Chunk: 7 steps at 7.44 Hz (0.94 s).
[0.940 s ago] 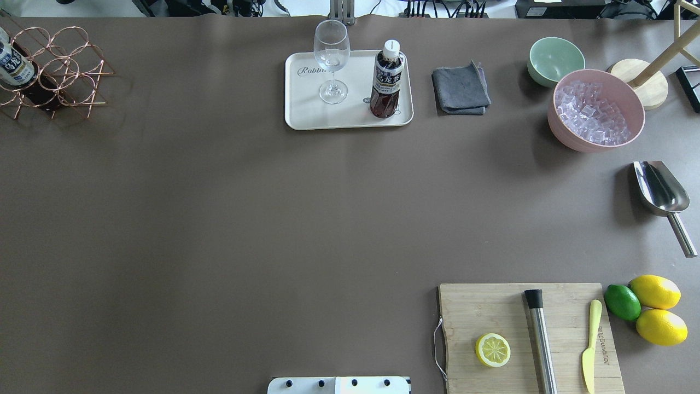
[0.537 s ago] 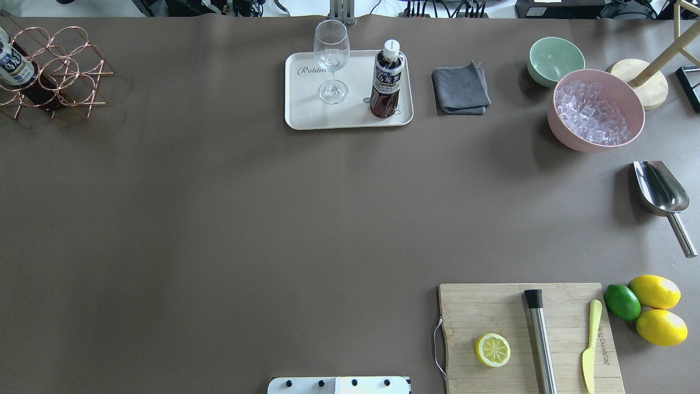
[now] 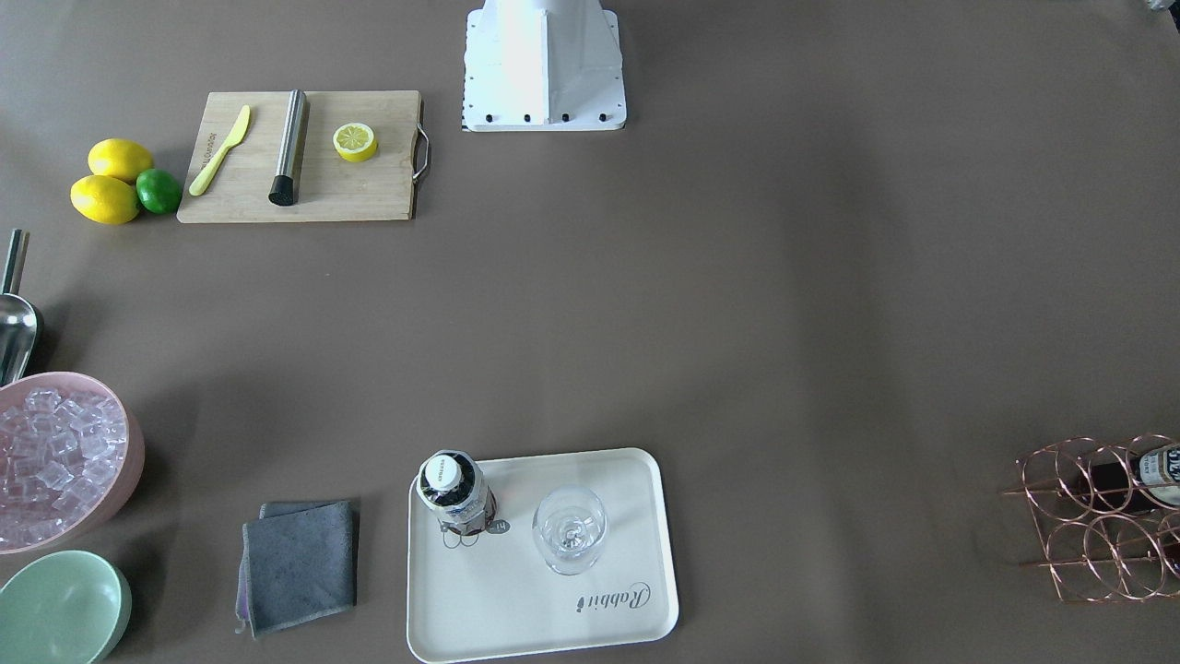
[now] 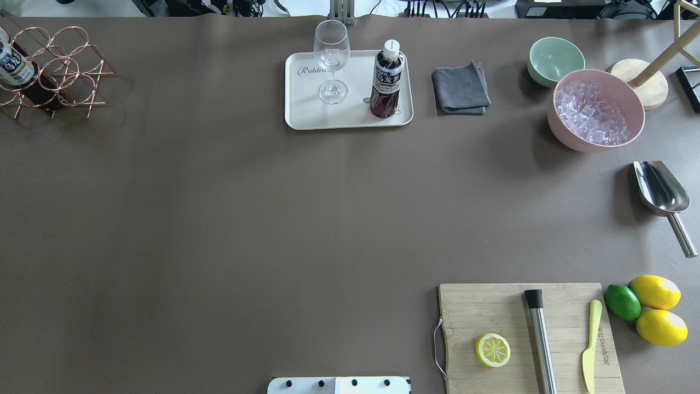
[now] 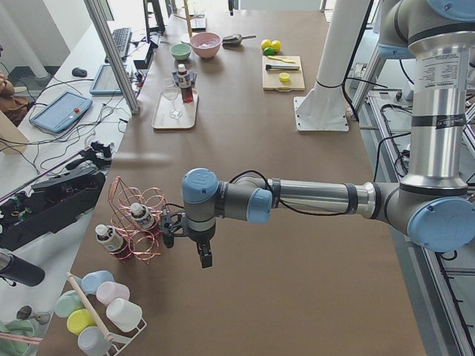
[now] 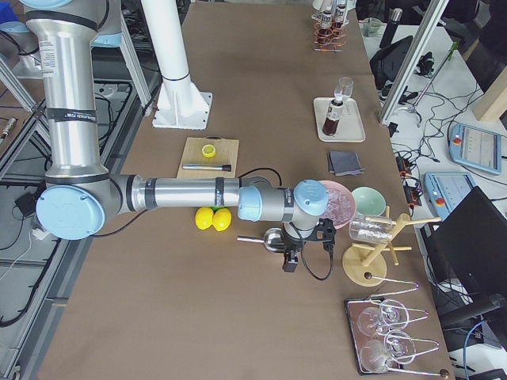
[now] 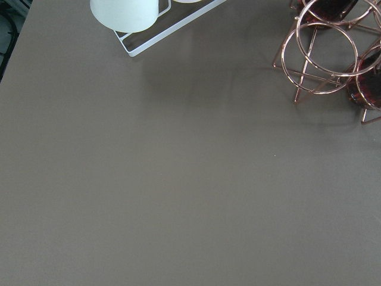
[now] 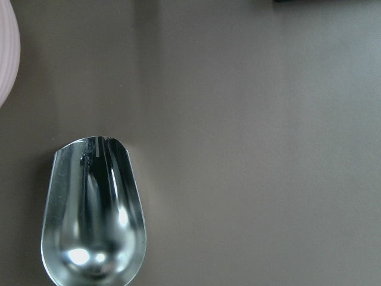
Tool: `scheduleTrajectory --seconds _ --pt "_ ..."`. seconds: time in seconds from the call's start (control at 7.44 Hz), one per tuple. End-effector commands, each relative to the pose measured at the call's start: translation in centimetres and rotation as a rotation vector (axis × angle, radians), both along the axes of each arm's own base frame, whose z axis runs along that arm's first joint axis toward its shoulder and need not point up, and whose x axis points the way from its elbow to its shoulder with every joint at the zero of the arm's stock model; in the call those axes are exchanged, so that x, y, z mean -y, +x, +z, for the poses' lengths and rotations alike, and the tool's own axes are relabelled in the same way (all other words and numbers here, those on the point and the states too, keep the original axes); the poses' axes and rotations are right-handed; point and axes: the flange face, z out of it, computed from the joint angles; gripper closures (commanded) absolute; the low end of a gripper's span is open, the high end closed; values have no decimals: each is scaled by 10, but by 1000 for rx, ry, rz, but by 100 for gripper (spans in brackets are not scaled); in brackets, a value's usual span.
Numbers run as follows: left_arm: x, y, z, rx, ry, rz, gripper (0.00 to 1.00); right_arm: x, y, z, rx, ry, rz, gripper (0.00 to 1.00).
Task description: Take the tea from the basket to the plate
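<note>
The tea (image 4: 386, 79) stands upright on the right part of the plate (image 4: 306, 112), next to a clear stemmed glass (image 4: 332, 60); it also shows in the front-facing view (image 3: 452, 487) on the plate (image 3: 516, 613). The basket (image 4: 60, 68) sits at the table's far left and holds another dark bottle (image 4: 13, 65). My left gripper (image 5: 204, 256) shows only in the exterior left view, just beside the basket (image 5: 137, 222); I cannot tell whether it is open or shut. My right gripper (image 6: 291, 260) shows in the exterior right view, by the metal scoop (image 6: 273, 240), and at the top edge of the exterior left view; I cannot tell its state either.
A grey cloth (image 4: 461, 88), a green bowl (image 4: 555, 60) and a pink bowl of ice (image 4: 596, 109) lie right of the plate. A cutting board (image 4: 525, 334) with a lemon half, muddler and knife sits front right. A cup rack (image 5: 96, 319) stands near the basket.
</note>
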Motion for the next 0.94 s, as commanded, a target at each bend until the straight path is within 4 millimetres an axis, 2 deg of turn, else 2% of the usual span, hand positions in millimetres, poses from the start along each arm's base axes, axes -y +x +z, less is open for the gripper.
scheduleTrajectory --seconds 0.0,0.4,0.81 --pt "-2 1 2 -8 -9 -4 2 0 1 0 -10 0 4 0" --pt "-2 2 5 -6 -15 -1 2 -1 2 7 -30 -11 4 0" --pt "0 2 3 -8 -7 0 2 0 2 4 -28 -8 5 0"
